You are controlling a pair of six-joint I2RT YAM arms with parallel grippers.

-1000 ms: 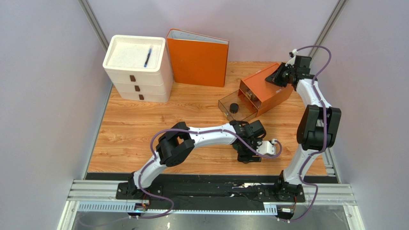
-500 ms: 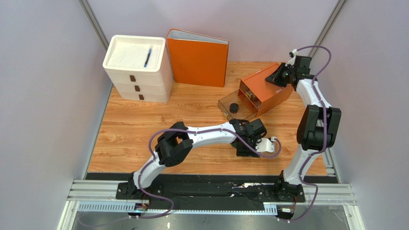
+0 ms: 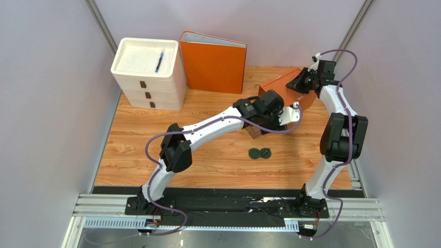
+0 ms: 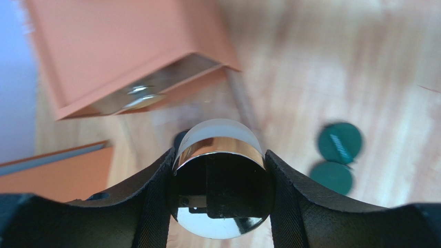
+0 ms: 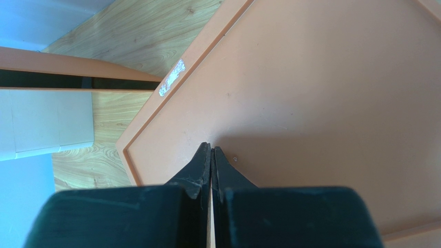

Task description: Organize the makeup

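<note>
My left gripper [image 3: 261,123] is shut on the small round shiny-rimmed jar [image 4: 220,191] and holds it above the clear drawer [image 3: 253,132] in front of the orange box [image 3: 279,85]. In the left wrist view the jar sits between both fingers [image 4: 155,201], with the box's open front [image 4: 119,46] beyond. A dark round shape [image 4: 179,138] shows just behind the jar. The dark green twin-disc compact [image 3: 260,153] lies on the table nearer me and also shows in the left wrist view [image 4: 336,155]. My right gripper [image 3: 303,82] is shut, empty, its tips [image 5: 211,147] on the box's top [image 5: 321,93].
A white three-drawer unit [image 3: 147,72] stands at the back left with a blue pen [image 3: 159,62] on top. An upright orange binder [image 3: 213,62] stands beside it. Grey walls close in both sides.
My left arm rose from the front of the table and swung back over the clear drawer with the jar. The green compact now shows uncovered. The right arm has not moved.
</note>
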